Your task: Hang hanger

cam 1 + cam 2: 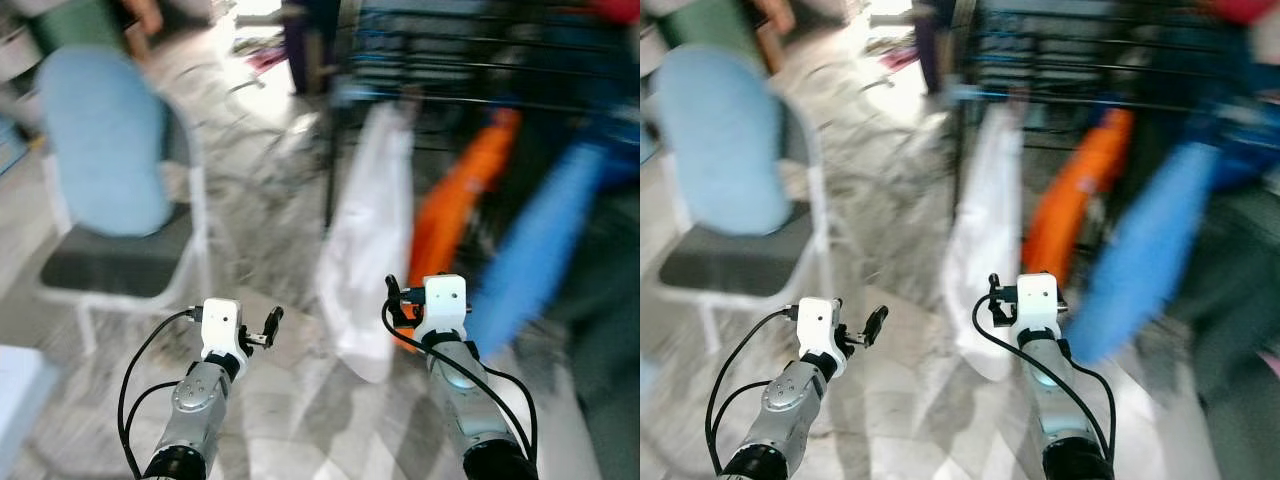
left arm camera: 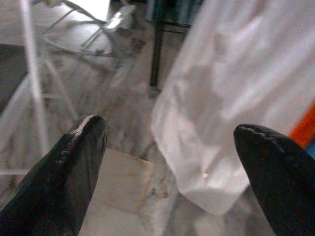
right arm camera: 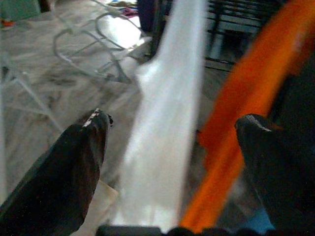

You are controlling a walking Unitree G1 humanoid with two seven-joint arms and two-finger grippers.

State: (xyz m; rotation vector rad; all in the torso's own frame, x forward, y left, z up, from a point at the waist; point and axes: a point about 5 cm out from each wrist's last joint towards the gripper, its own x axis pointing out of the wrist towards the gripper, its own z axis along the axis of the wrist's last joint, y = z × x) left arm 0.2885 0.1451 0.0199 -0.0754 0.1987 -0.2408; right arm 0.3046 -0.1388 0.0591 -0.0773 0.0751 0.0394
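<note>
Both arms raised forward (fingers (image 2: 74, 162) spread).

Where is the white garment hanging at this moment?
The white garment hangs from the dark rack ahead, centre of the eye views, between the chair on the left and the orange garment on its right.

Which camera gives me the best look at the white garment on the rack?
The left wrist view: the white garment is close, with folds and bottom edge visible. Both eye views show its full hang but blurred. The right wrist view shows a smeared white strip beside the orange garment.
</note>
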